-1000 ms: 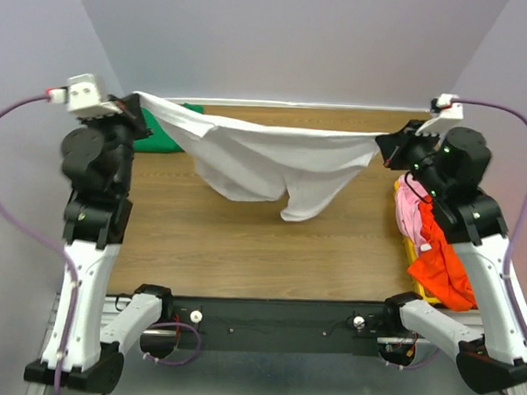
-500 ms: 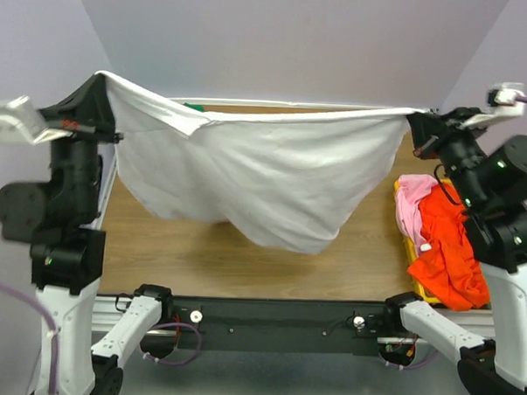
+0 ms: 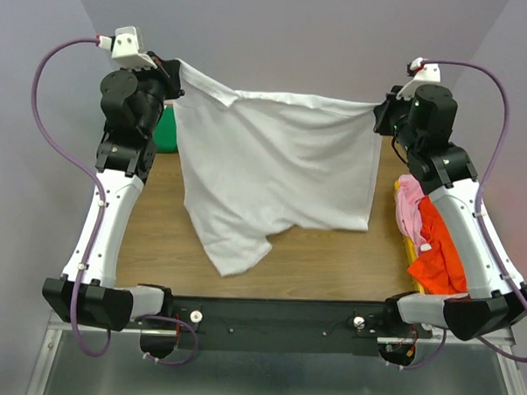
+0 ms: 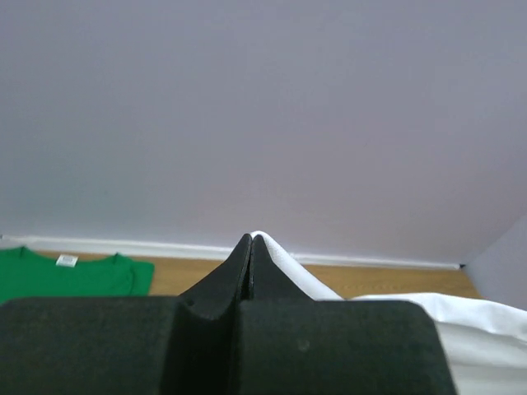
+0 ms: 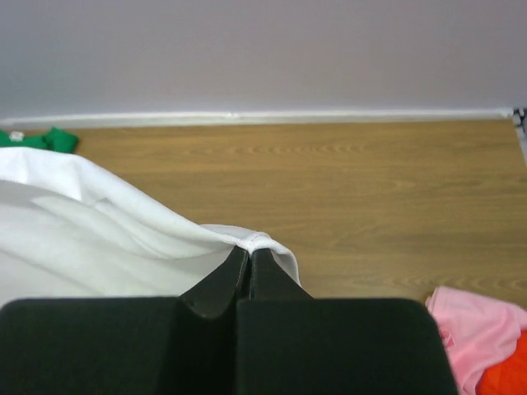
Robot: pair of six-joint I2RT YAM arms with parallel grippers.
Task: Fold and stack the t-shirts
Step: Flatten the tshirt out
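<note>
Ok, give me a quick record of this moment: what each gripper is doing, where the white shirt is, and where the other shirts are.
left gripper: shut on one top corner of the white t-shirt
right gripper: shut on the other top corner
white t-shirt: held up, spread between the arms above the table; lower edge uneven
green t-shirt: lying at the table's far left, neck label showing
pink t-shirt: bunched at the right edge
orange-red t-shirt: bunched against the pink one, nearer the arm bases

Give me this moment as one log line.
left gripper shut on white t-shirt | right gripper shut on it | hanging spread between them
</note>
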